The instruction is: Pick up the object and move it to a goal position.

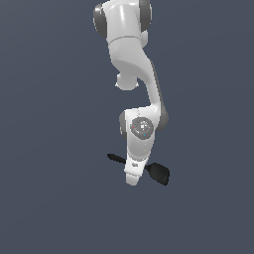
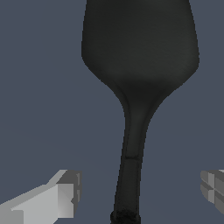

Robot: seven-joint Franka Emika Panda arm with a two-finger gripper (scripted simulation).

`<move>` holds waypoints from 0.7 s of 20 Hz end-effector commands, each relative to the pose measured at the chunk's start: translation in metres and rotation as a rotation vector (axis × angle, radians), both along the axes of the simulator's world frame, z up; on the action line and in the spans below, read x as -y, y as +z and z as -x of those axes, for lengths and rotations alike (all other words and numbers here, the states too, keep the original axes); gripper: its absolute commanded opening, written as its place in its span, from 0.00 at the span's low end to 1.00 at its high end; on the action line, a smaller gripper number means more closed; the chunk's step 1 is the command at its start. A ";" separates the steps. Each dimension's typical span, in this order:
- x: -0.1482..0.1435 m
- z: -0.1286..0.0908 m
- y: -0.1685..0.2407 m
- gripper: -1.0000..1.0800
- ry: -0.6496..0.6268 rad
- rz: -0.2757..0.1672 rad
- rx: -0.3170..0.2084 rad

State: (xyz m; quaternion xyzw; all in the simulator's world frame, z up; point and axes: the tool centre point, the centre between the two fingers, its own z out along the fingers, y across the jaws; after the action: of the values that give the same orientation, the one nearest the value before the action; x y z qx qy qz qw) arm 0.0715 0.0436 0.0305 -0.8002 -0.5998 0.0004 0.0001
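The black spatula (image 1: 159,171) lies flat on the plain dark grey-blue floor (image 1: 49,198), which shows no edges or corners in either view; in the exterior view its thin handle runs up toward the exterior view's left and its flat rounded blade sits lower toward the exterior view's right, with the middle of the handle hidden behind the arm; in the wrist view the spatula (image 2: 138,52) fills the middle of the picture, blade broad and handle narrowing between the fingers; the gripper (image 2: 138,197) has its two fingers spread wide apart, one on each side of the handle and neither touching it; the light grey fingertips (image 2: 65,192) stand well clear of the handle; the white Franka arm (image 1: 131,54) reaches down from the top of the exterior view, its hand (image 1: 135,168) directly over the spatula's handle.
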 end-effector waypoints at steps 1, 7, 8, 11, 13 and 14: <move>0.000 0.000 -0.010 0.96 0.001 0.000 0.001; 0.000 -0.001 -0.013 0.00 0.001 0.000 0.001; 0.000 -0.001 -0.013 0.00 0.001 0.000 0.001; 0.000 -0.001 -0.013 0.00 0.001 0.000 0.001; 0.000 -0.001 -0.013 0.00 0.001 0.000 0.001; 0.000 -0.001 -0.013 0.00 0.001 0.000 0.001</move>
State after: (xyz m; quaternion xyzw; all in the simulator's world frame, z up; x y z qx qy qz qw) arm 0.0725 0.0439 0.0169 -0.7998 -0.6002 0.0004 0.0003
